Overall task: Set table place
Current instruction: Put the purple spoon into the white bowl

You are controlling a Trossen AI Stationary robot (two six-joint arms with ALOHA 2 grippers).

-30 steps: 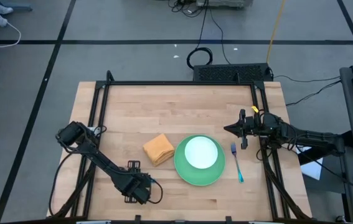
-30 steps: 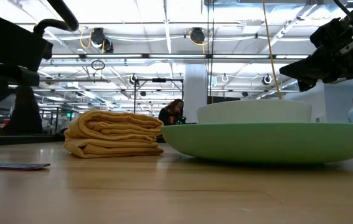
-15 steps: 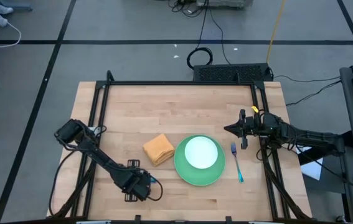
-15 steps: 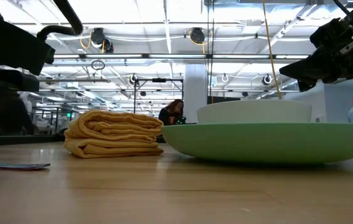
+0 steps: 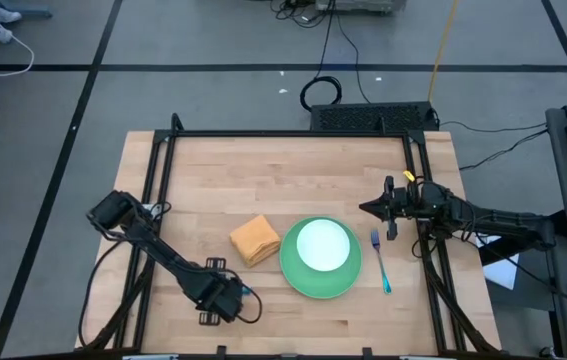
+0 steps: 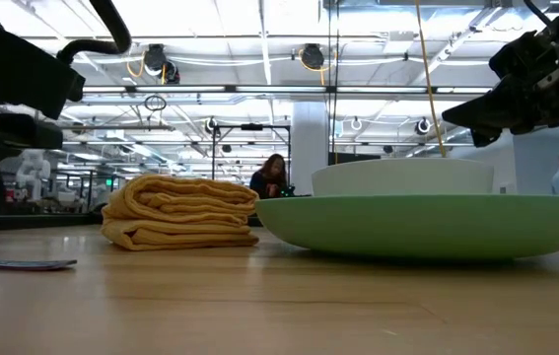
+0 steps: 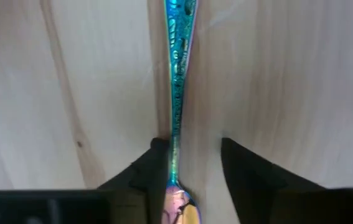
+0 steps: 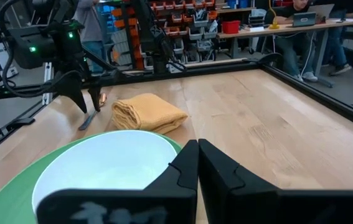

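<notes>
The white bowl (image 5: 323,245) stands in the green plate (image 5: 319,260) at the table's near middle. The folded orange napkin (image 5: 254,240) lies left of the plate, and the blue-handled fork (image 5: 380,260) lies right of it. The teal-handled spoon (image 7: 177,74) lies flat on the table near the front left; it also shows in the low view (image 6: 18,262). My left gripper (image 7: 192,162) is open above it, pointing down, one finger on each side of the spoon's neck next to its reddish bowl (image 7: 179,208). My right gripper (image 5: 368,208) is shut and empty, above the table right of the plate. My left gripper has one finger (image 7: 154,165) right beside the spoon's neck (image 7: 175,158); I cannot tell whether it touches. The other finger stands apart from it. The spoon lies flat on the table.
A black metal frame (image 5: 293,133) runs along the table's far, left and right edges. Bare wood (image 5: 283,180) lies between the setting and the far edge. People and benches show in the room beyond the table.
My left gripper has gone down a little over the spoon. The spoon has stayed flat on the table.
</notes>
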